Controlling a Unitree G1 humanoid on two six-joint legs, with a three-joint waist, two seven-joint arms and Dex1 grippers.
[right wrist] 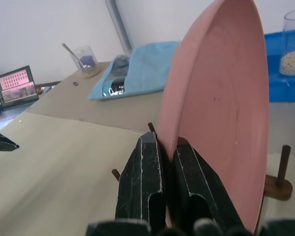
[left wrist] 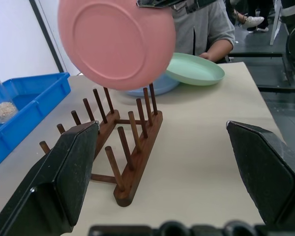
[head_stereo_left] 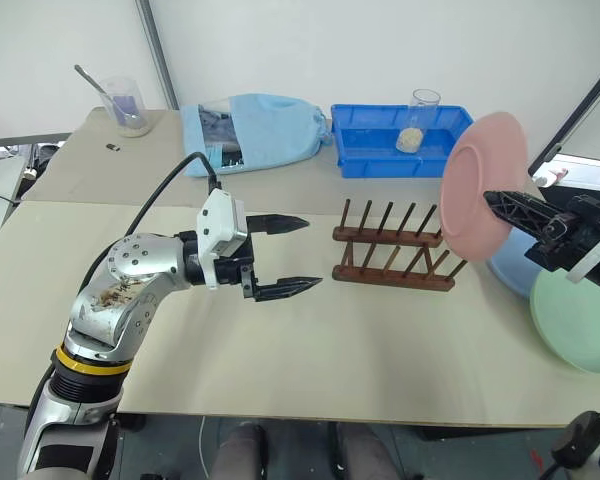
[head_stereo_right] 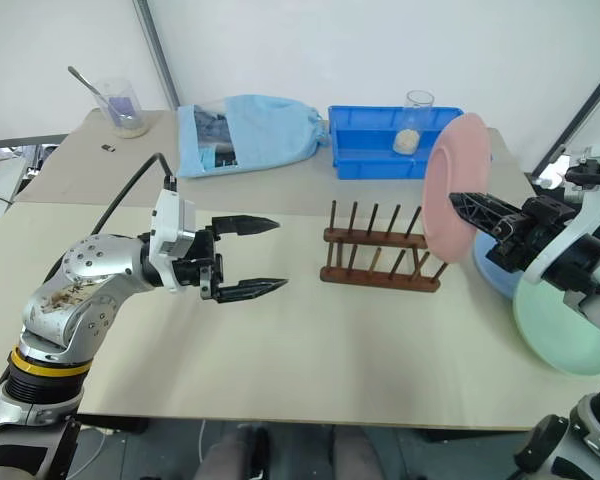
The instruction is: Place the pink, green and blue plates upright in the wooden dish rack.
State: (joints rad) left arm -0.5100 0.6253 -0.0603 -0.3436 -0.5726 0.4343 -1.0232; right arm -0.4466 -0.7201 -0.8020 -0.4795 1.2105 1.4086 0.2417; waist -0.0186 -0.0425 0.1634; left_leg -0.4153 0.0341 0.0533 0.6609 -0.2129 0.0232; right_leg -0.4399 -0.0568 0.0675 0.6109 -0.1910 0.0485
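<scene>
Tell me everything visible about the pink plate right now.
The round, shallow, matte salmon-pink plate looks like plastic, with a raised foot ring on its underside. It is held upright on edge in the air, its rim pinched by the shut right tool, above the right end of the empty dark-brown wooden peg rack. It touches nothing else.

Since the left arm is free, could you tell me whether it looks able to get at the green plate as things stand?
Probably not easily: the open left gripper faces the wooden dish rack, which stands between it and the green plate at the table's far right edge.
</scene>
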